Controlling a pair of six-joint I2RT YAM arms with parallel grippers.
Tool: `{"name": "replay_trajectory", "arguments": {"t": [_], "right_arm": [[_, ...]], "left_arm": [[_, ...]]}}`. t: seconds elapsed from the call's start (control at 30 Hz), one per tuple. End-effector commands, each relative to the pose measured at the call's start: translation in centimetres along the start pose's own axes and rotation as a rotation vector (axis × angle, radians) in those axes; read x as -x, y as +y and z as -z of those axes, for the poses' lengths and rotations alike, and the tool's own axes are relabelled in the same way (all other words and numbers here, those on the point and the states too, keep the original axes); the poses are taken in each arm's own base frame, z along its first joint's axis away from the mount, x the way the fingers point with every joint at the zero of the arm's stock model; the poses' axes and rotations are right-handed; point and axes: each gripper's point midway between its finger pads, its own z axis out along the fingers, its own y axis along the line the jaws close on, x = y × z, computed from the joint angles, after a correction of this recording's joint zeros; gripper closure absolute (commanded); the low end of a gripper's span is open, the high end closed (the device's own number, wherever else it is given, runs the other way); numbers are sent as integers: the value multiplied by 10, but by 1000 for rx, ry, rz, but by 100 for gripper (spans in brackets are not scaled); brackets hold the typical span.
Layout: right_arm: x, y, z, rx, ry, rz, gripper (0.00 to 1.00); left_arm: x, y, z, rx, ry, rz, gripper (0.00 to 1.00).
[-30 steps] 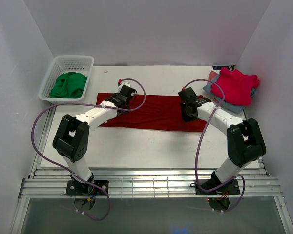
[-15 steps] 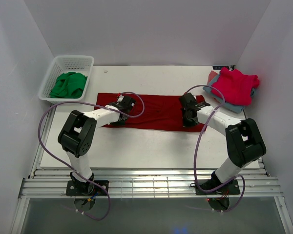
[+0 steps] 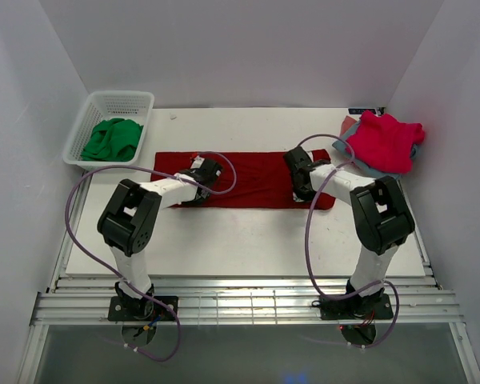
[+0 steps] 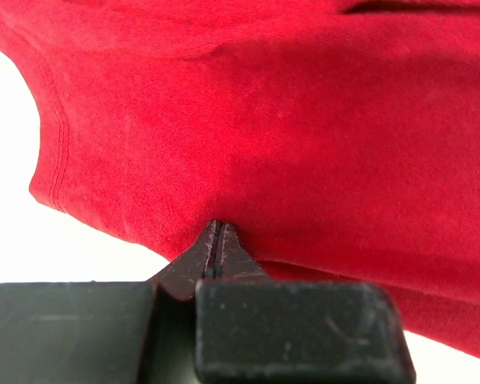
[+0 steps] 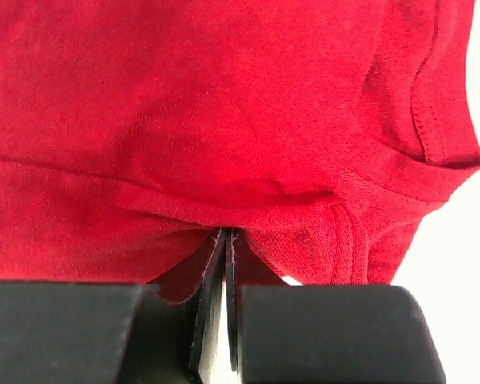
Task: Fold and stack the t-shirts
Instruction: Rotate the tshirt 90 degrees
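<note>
left gripper (image 4: 216, 234) is pinching the dark red t-shirt (image 3: 248, 178), lying flat in the middle, jaws closed | right gripper (image 5: 226, 238) is pinching its other end, closed too | looks like both are grabbing the near edge for a fold-over | pink-red shirt (image 3: 388, 140) is sitting on the right-hand stack (image 3: 366, 170)

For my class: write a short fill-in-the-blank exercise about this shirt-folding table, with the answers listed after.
1. The cloth in the white basket is ___.
2. The pink-red t-shirt lies on ___ of the grey-blue folded shirts.
3. The left gripper and right gripper are both clamped ___ on the dark red t-shirt.
Missing words: green; top; shut.
</note>
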Motion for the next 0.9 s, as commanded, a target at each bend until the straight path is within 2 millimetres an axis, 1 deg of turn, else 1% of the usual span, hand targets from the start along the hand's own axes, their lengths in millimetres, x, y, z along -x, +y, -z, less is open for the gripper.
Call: {"name": "replay_trajectory", "arguments": {"t": [0.0, 0.03, 0.07, 0.1, 0.13, 0.17, 0.2, 0.23, 0.27, 0.3, 0.33, 0.37, 0.4, 0.43, 0.47, 0.5, 0.53, 0.6, 0.63, 0.67, 0.7, 0.73, 0.77, 0.87], "right_arm": [[13, -8, -17, -94, 4, 41, 92], [15, -9, -24, -112, 19, 56, 92], [35, -6, -21, -112, -13, 50, 92], [43, -7, -22, -127, -18, 60, 92], [44, -6, -30, -140, 1, 72, 92], [67, -2, -26, -134, -39, 58, 92], [76, -1, -27, -134, -47, 60, 92], [78, 1, -34, -139, -32, 62, 92], [87, 4, -34, -136, -45, 57, 92], [110, 10, -29, -119, -88, 42, 92], [115, 13, -35, -119, -85, 40, 92], [121, 15, -35, -115, -87, 37, 92], [142, 21, -29, -96, -128, 21, 92], [145, 25, -36, -91, -122, 20, 92], [151, 27, -35, -83, -129, 16, 92], [167, 32, -30, -63, -160, -1, 92], [168, 35, -37, -59, -153, -1, 92], [176, 39, -38, -42, -163, -9, 92], [182, 41, -39, -35, -173, -16, 92], [184, 42, -39, -28, -175, -21, 92], [185, 44, -40, -16, -176, -24, 92], [185, 43, -42, -14, -173, -32, 92], [188, 43, -42, -7, -178, -36, 92], [189, 45, -45, 19, -174, -37, 92]], "left_arm": [[-54, -10, -5, -87, 197, -19, 100], [-55, -11, -2, -98, 205, -8, 100], [-61, -13, 4, -127, 234, -6, 100], [-64, -15, 8, -143, 248, 13, 100], [-63, -16, 15, -162, 245, 26, 100], [-67, -16, 19, -175, 260, 29, 100], [-74, -19, 22, -194, 280, 42, 100], [-75, -21, 27, -208, 280, 49, 100], [-80, -22, 29, -215, 294, 51, 100], [-88, -25, 31, -232, 317, 64, 100], [-92, -28, 33, -242, 329, 67, 100], [-95, -29, 35, -253, 336, 72, 100], [-99, -34, 38, -281, 354, 76, 100], [-104, -38, 41, -292, 366, 80, 100], [-104, -41, 44, -309, 368, 82, 100], [-103, -45, 47, -326, 369, 81, 100], [-103, -54, 55, -367, 374, 79, 100], [-99, -65, 64, -417, 371, 75, 100], [-100, -76, 72, -460, 376, 57, 100], [-95, -83, 78, -493, 366, 46, 100], [-93, -90, 83, -520, 366, 35, 100], [-94, -99, 92, -554, 360, 6, 100], [-90, -109, 101, -597, 357, -3, 100], [-95, -133, 126, -701, 384, -41, 100]]}}
